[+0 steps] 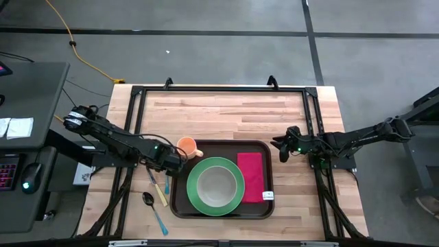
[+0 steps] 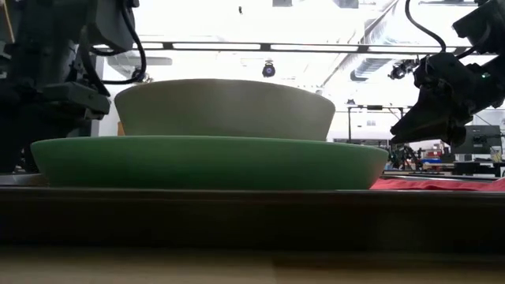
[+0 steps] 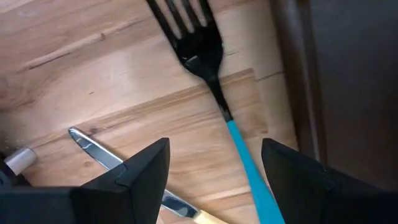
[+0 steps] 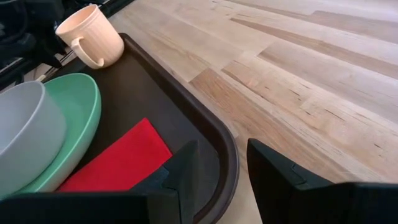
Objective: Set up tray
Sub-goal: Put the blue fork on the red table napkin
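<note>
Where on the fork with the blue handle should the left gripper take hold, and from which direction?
Grip the fork on its thin blue handle, coming straight down from above. It lies flat on the wood beside the tray, and the open left gripper already straddles that handle, with the knife close on one side.

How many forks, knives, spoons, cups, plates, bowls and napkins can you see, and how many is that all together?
fork: 1
knife: 1
spoon: 1
cup: 1
plate: 1
bowl: 1
napkin: 1
Total: 7
</note>
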